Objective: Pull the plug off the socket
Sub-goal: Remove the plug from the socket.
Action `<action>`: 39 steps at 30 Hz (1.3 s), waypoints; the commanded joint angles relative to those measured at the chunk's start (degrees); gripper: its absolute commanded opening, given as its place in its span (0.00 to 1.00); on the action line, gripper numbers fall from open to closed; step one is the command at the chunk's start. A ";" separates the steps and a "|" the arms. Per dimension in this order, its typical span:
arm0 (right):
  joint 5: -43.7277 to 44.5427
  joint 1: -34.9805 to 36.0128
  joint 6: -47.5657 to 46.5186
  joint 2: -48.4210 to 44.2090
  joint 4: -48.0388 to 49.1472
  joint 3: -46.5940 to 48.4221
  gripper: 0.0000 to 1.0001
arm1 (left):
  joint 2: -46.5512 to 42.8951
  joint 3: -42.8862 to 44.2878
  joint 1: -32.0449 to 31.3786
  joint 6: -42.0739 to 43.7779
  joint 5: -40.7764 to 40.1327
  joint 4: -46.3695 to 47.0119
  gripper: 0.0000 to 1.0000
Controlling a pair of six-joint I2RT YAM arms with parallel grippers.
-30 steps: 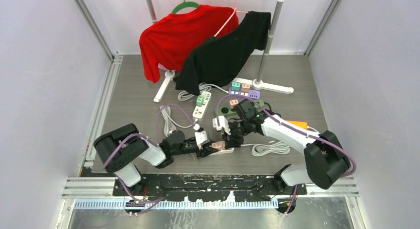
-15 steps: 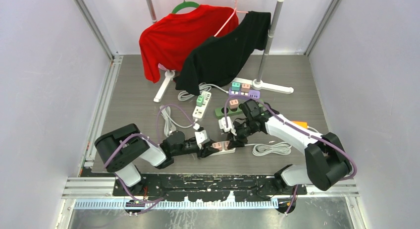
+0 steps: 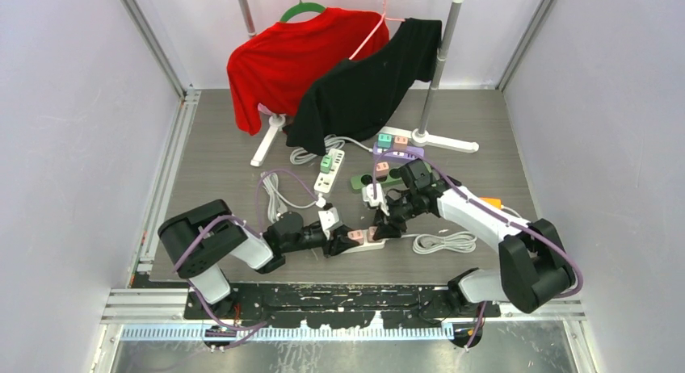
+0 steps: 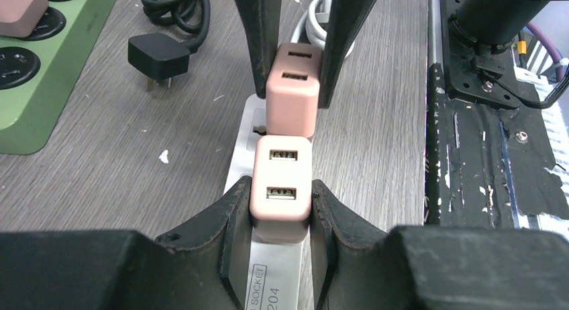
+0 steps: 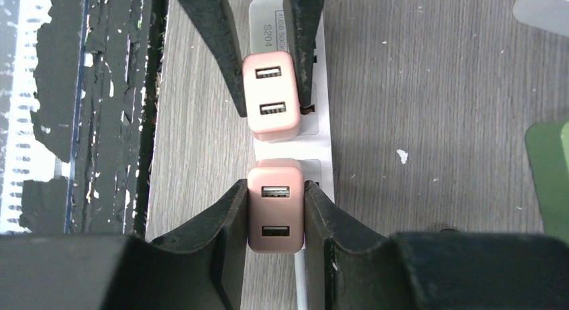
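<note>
A white power strip (image 3: 365, 244) lies near the table's front edge with two pink USB charger plugs standing side by side on it. My left gripper (image 4: 280, 209) is shut on the left pink plug (image 4: 280, 188), also seen in the top view (image 3: 355, 236). My right gripper (image 5: 275, 216) is shut on the right pink plug (image 5: 275, 206), also seen in the top view (image 3: 373, 234). Each wrist view shows the other plug held by the opposite fingers, in the left wrist view (image 4: 293, 95) and the right wrist view (image 5: 270, 102). The strip (image 5: 323, 139) runs between them.
A green power strip (image 4: 33, 88) and a loose black plug (image 4: 158, 58) lie beside the white one. Another white strip (image 3: 329, 173), a purple strip (image 3: 401, 152), coiled cables (image 3: 440, 242) and a clothes rack with a red shirt (image 3: 291, 62) and a black shirt (image 3: 363, 82) stand further back.
My right gripper has moved slightly right and still clamps the right pink plug. The left gripper has stayed on its plug.
</note>
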 commanded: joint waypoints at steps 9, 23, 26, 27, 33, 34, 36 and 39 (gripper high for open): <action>-9.56 0.12 -11.02 -3.03 -12.15 2.93 0.01 | -3.59 -0.36 0.33 -1.37 -4.16 -15.17 0.00; -17.71 -17.05 0.20 -4.12 -32.71 19.97 0.03 | -39.36 6.03 0.39 -9.76 -9.72 -52.08 0.91; -21.00 -20.89 20.25 -7.30 -21.59 17.36 0.03 | -47.42 5.88 0.42 -15.54 -12.22 -55.96 1.00; -21.53 -21.66 26.59 -8.56 -15.97 15.93 0.03 | -49.64 5.57 0.47 -18.53 -13.05 -56.50 0.99; -24.96 -25.76 52.45 -8.04 -1.59 10.21 0.01 | -58.06 0.59 0.54 -36.82 -12.31 -49.35 1.00; -25.18 -26.54 53.99 -7.06 -1.31 10.58 0.01 | -58.23 -0.26 0.56 -39.55 -12.95 -47.52 1.00; -25.31 -27.78 55.31 -4.89 -2.12 11.33 0.01 | -57.08 -1.31 0.56 -44.57 -13.87 -44.37 0.99; -25.71 -28.86 56.82 -2.98 -2.27 11.25 0.01 | -52.26 0.38 0.41 -49.30 -14.94 -43.38 0.96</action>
